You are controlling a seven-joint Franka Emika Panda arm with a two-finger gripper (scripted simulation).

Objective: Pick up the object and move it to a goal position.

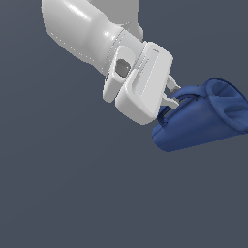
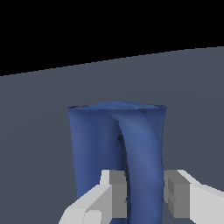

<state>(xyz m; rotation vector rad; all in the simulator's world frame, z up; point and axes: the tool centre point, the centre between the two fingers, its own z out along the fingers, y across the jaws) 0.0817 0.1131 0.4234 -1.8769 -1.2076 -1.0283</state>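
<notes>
My claw is clamped on the pitcher's handle, one finger on each side of the blue loop. The wrist view shows that best: both grey pads press against the handle strip, with no gap I can make out on the near pad (the other pad looks touching too, though its edge is tight to call). That view also shows the pitcher body behind the handle, wide rim farther from the camera, and a grey floor with black above it.

The exterior view gives what the wrist view can't: the pitcher is tilted but roughly upright, rim toward that view's right, narrower base toward the left and lower. The claw comes in from the upper left, white hand angled down, fingertips at the handle on the pitcher's side. Whether the pitcher rests on the floor or hangs clear, I can't tell; the background is plain grey all round.
</notes>
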